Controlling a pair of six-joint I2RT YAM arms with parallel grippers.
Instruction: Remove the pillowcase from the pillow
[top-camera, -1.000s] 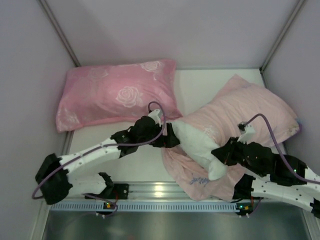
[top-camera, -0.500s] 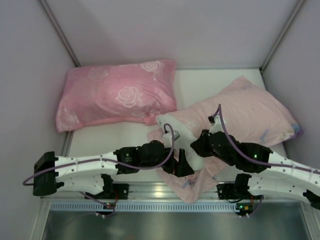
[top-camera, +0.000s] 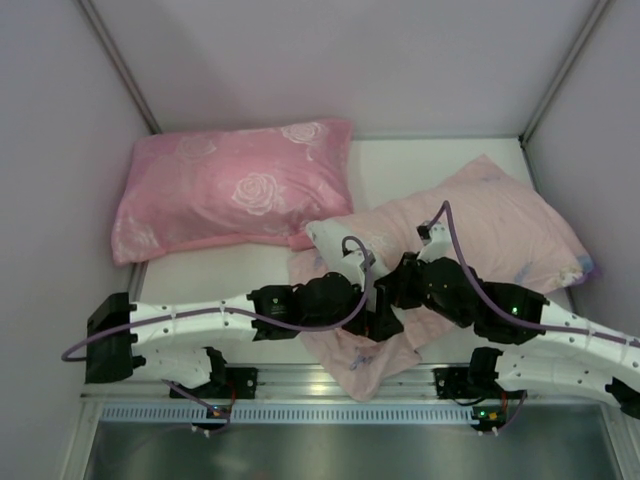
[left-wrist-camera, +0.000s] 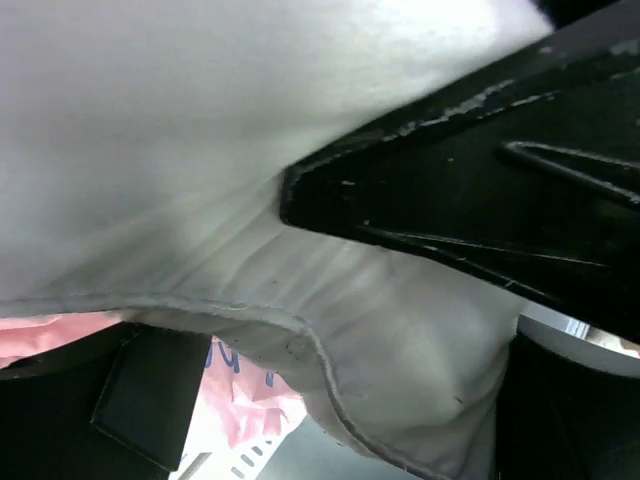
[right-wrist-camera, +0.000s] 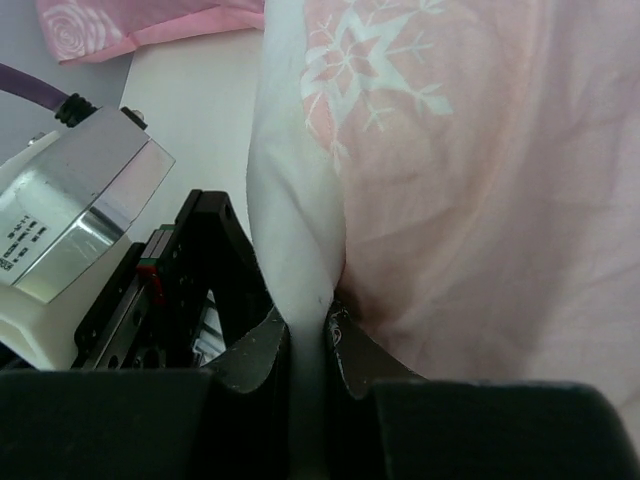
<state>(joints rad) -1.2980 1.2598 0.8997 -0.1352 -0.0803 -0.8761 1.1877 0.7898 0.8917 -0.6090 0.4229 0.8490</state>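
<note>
The pillowcase lies inside out at the right, pale pink with faint snowflakes. The white pillow sticks out of its left end. My right gripper is shut on a fold of the white pillow, right beside the pillowcase. My left gripper is just in front of it. In the left wrist view its jaws stand wide apart around a seamed corner of the pillow. There is a gap beside the left finger, where a bit of pillowcase shows.
A pink rose-patterned pillow lies at the back left. Grey walls close in the back and both sides. A metal rail runs along the near edge, with the pillowcase's front flap hanging over it.
Both grippers have moved together near the front centre. The left swung right and forward, the right moved left. The exposed white pillow end has shifted left and back, and the pillowcase's left edge and front flap have moved left too.
</note>
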